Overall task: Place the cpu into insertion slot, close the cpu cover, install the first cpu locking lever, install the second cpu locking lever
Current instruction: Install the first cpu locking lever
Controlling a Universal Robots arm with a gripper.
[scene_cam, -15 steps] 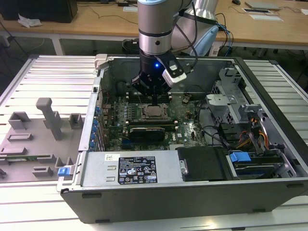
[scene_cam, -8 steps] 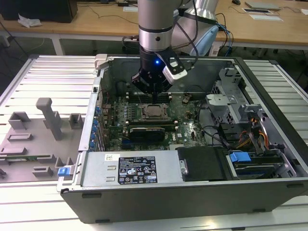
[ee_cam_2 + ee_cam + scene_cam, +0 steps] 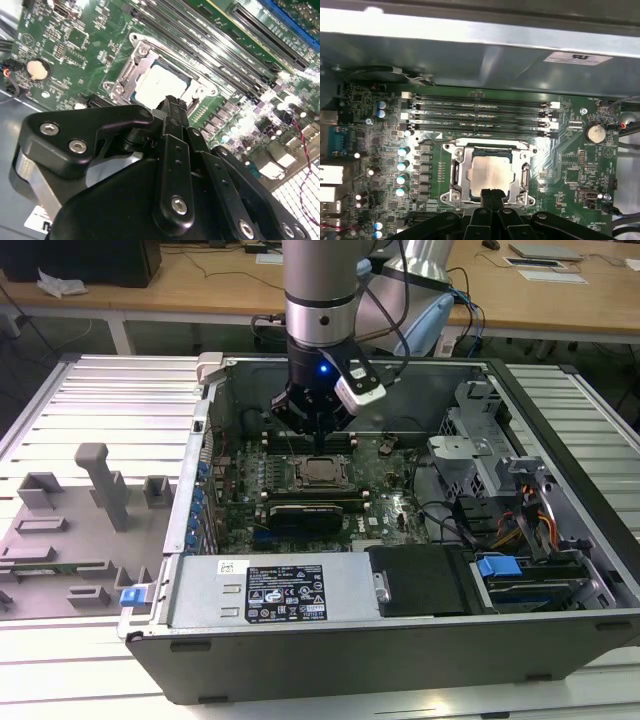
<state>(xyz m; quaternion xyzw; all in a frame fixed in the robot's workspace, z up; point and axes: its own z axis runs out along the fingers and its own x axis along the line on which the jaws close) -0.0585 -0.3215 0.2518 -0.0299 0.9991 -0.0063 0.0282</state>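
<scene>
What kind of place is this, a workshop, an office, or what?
Probably a robotics lab: a robot arm's gripper hangs over the motherboard of an open computer case on a slatted metal table, with wooden desks behind.

We see a slatted metal worktable [image 3: 100, 390] whose pale ribbed panels catch bright light along the near edge. Behind it we find long wooden desks [image 3: 180, 285] on white legs [image 3: 118, 335], with dark floor [image 3: 50, 340] beneath.
</scene>
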